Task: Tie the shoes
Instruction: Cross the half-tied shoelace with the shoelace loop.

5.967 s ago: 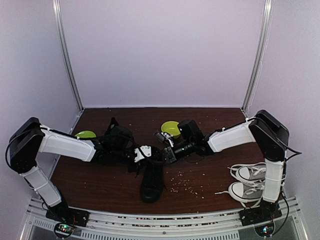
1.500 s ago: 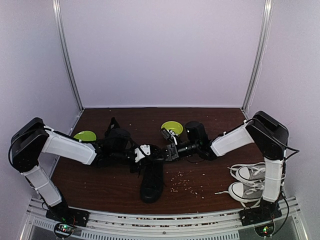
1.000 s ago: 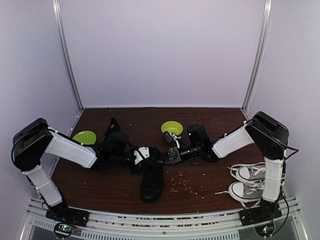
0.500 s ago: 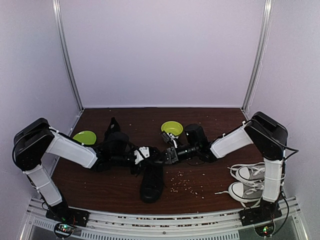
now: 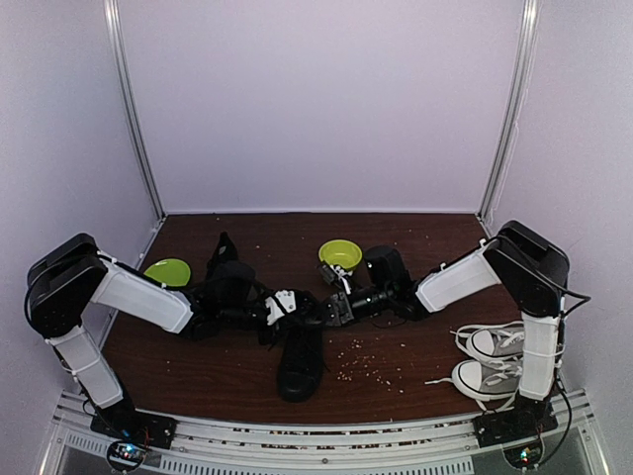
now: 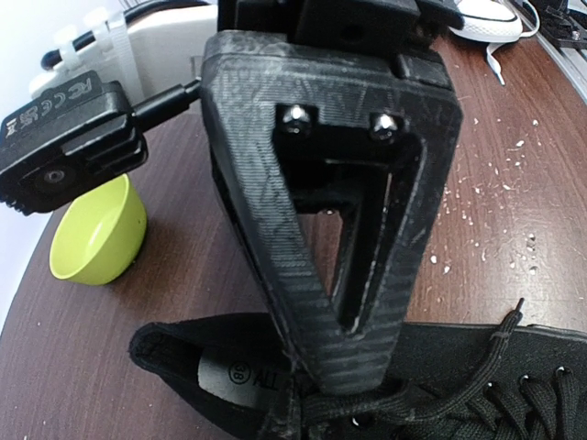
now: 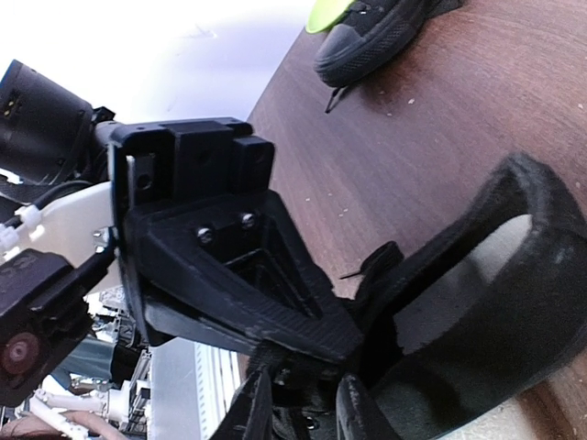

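Observation:
One black shoe [image 5: 300, 358] lies mid-table, toe toward me, and its open collar [image 6: 170, 346] shows in the left wrist view. My left gripper [image 5: 298, 310] [image 6: 292, 417] is shut on a black lace [image 6: 431, 390] at the collar. Tip to tip with it, my right gripper [image 5: 332, 308] [image 7: 307, 408] stands over the same spot, its fingers [image 7: 255, 403] a little apart with dark lace between them. I cannot see whether they pinch it. The other black shoe [image 5: 226, 265] [image 7: 367, 37] lies at the back left, behind my left arm.
A green bowl [image 5: 340, 253] [image 6: 96, 234] sits just behind the grippers, and another [image 5: 168, 269] at the left. Grey-and-white sneakers with white laces [image 5: 495, 361] lie at the near right. Pale crumbs [image 5: 361, 364] are scattered right of the shoe.
The right gripper has stayed in place, close to the left gripper over the shoe's collar. The left arm and the shoe have stayed put.

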